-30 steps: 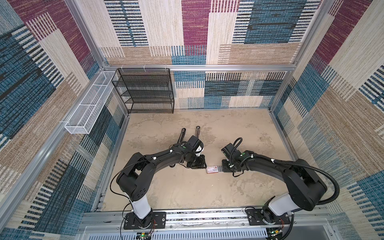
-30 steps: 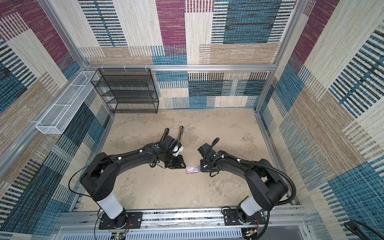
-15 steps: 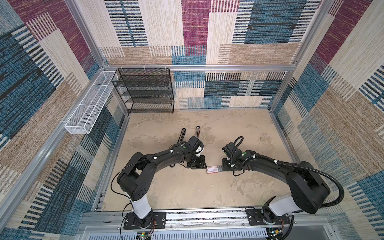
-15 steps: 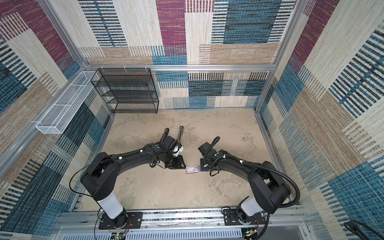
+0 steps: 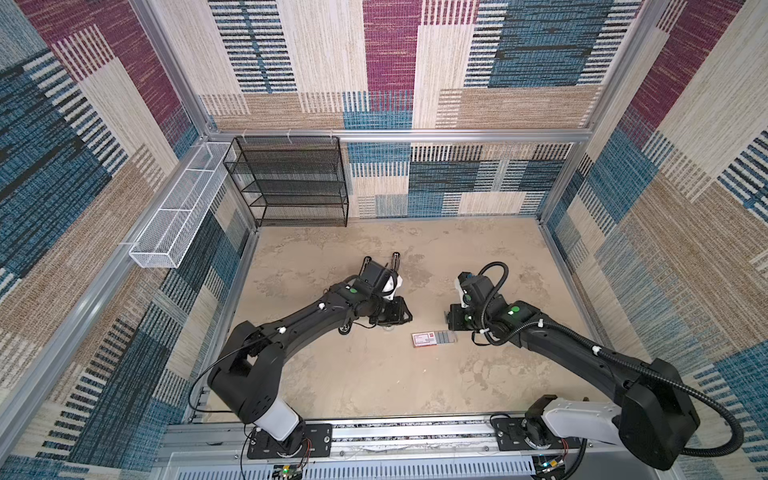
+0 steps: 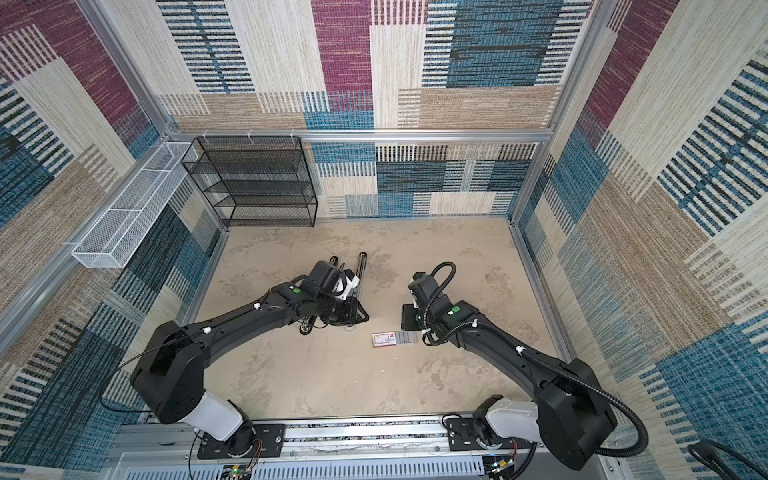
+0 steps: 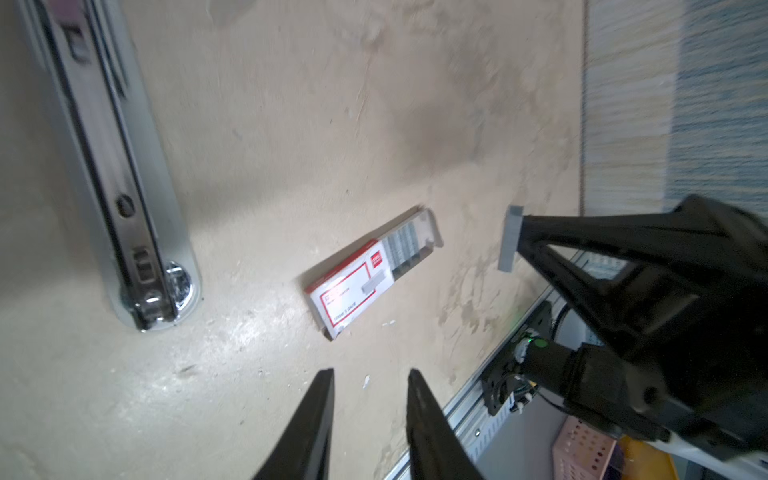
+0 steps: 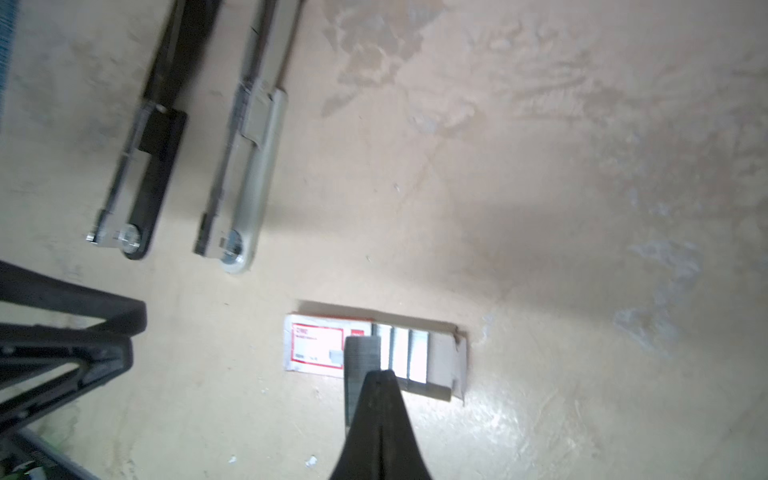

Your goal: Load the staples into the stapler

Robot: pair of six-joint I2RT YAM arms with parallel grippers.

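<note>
While right gripper clamps a strip, stapler lies to its left beyond box, long axis seemingly parallel to strip; left gripper, jaws apart, empty, is nearer.

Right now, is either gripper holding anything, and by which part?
Right gripper pinches a staple strip between its tips, roughly mid-length in the left wrist view. Left gripper is open, holding nothing.

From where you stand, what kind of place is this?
Probably a robot test booth: two arms on a metal rail, patterned walls in an aluminium frame, a black wire shelf.
</note>
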